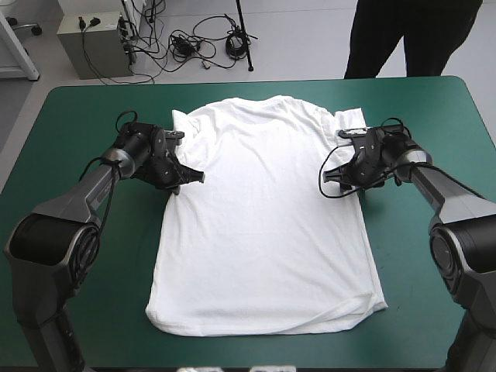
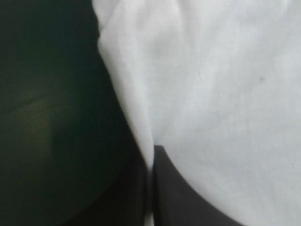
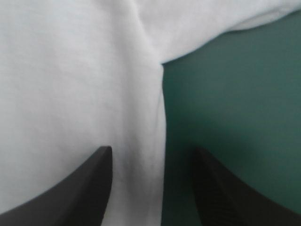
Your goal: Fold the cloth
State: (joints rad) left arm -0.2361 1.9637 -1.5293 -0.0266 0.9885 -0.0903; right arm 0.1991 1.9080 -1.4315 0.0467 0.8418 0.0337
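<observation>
The white T-shirt lies spread flat in the middle of the table. Its collar points to the far edge and its hem to the near edge, long axis running far to near. The left gripper is clamped on one side edge. The right gripper stands parted, astride the opposite edge.

Lab: tangled floor cables, grey equipment box.

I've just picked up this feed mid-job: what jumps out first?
The white T-shirt lies spread flat, filling the middle of the teal-green table, collar toward the far edge. The left gripper is pinched shut on its side edge just below the sleeve, while the right gripper stands open astride the opposite edge, not gripping yet.
</observation>
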